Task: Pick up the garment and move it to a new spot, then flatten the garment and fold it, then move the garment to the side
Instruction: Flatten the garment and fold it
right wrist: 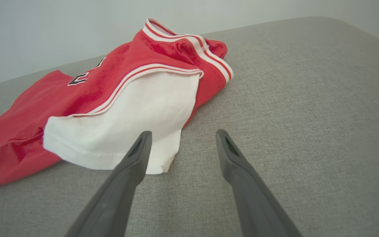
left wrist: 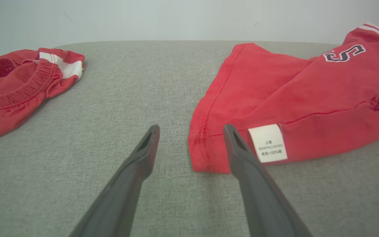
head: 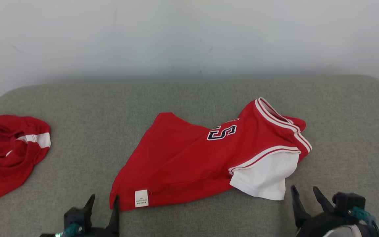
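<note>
The garment (head: 192, 161) is a red jersey with a white sleeve, white-and-red trim and a dark letter patch, lying crumpled across the middle of the grey cushion (head: 189, 98). My left gripper (head: 105, 201) stands open at the jersey's lower left corner, near the white care label (head: 141, 198); in the left wrist view the hem corner (left wrist: 206, 151) lies between my open fingers (left wrist: 191, 130). Open too, my right gripper (head: 304, 192) sits just right of the white sleeve (head: 265, 176). In the right wrist view its left finger overlaps the white sleeve (right wrist: 127, 125) edge, gripper (right wrist: 183, 135) empty.
A second red garment with white stripes (head: 7, 151) lies bunched at the cushion's left edge, also in the left wrist view (left wrist: 18, 85). A pale wall (head: 189, 33) rises behind the cushion. Bare grey fabric stretches to the right of the jersey (right wrist: 308, 98).
</note>
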You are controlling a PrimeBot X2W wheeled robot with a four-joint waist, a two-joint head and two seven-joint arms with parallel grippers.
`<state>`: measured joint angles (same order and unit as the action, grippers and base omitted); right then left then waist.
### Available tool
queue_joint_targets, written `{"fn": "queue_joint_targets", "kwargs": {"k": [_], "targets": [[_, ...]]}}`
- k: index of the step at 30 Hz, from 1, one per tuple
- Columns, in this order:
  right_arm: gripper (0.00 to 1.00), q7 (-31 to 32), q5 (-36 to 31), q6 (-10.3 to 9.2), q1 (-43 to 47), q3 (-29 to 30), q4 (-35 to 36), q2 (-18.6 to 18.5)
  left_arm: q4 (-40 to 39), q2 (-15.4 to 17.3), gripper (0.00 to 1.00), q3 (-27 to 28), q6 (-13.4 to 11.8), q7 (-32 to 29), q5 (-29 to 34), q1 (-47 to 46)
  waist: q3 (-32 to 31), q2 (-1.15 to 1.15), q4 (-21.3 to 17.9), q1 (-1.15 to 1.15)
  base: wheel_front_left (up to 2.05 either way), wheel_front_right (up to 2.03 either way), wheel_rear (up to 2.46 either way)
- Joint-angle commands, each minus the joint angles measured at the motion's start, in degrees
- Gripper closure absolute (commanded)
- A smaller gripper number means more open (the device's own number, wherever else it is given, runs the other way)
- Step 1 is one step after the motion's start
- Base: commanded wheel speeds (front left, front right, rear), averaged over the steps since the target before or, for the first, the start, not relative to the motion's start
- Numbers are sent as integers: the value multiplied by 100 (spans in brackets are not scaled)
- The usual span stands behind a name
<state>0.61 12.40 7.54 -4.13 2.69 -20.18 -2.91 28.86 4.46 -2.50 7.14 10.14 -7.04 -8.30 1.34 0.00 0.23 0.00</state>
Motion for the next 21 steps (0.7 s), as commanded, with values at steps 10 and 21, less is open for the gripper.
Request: {"fn": "queue_joint_targets", "kwargs": {"k": [10, 21], "targets": [[0, 116, -143, -11, -903, -192, -856, 2, 769, -5, 0, -166, -109, -583, 24, -989, 673, 0, 37, 0, 0, 0, 0], [0, -53, -237, -11, -1132, -309, -1381, 2, 1067, 31, 0, -301, -161, -880, 2, -1071, 770, 0, 70, 0, 0, 0, 0]]}}
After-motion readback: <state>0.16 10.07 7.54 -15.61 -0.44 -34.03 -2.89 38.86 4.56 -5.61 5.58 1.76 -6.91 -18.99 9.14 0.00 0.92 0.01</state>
